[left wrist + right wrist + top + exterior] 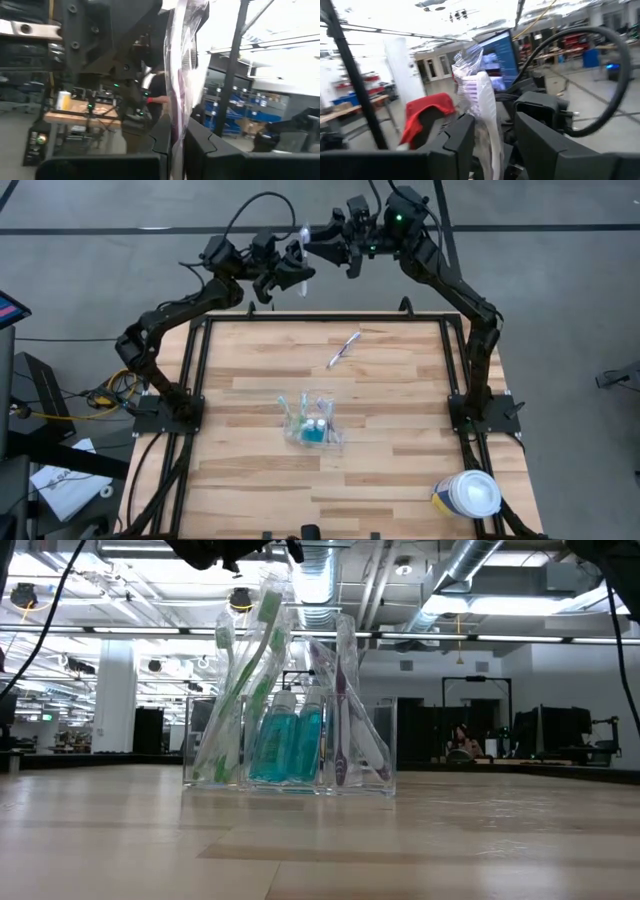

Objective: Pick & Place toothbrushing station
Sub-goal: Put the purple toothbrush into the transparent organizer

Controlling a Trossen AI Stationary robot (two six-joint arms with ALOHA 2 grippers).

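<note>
Standing mid-worktop: toothbrushing station [313, 423], loaded with brushes and blue bottles.
Loose toothbrush [343, 348] lies toward the far edge. Beyond that edge, left gripper [292, 278] clamps a wrapped toothbrush [302, 258]; right gripper [337, 245] straddles its head, jaws apart.

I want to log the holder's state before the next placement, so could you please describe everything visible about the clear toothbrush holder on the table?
The toothbrushing station is a see-through, colourless plastic holder with upright walls, divided into compartments. It stands upright near the middle of the wooden table, away from both arms. Inside lean several wrapped toothbrushes, green ones to one side and purple ones to the other, with two small teal bottles between them. No gripper touches it; only the tabletop and its contents do.
</note>
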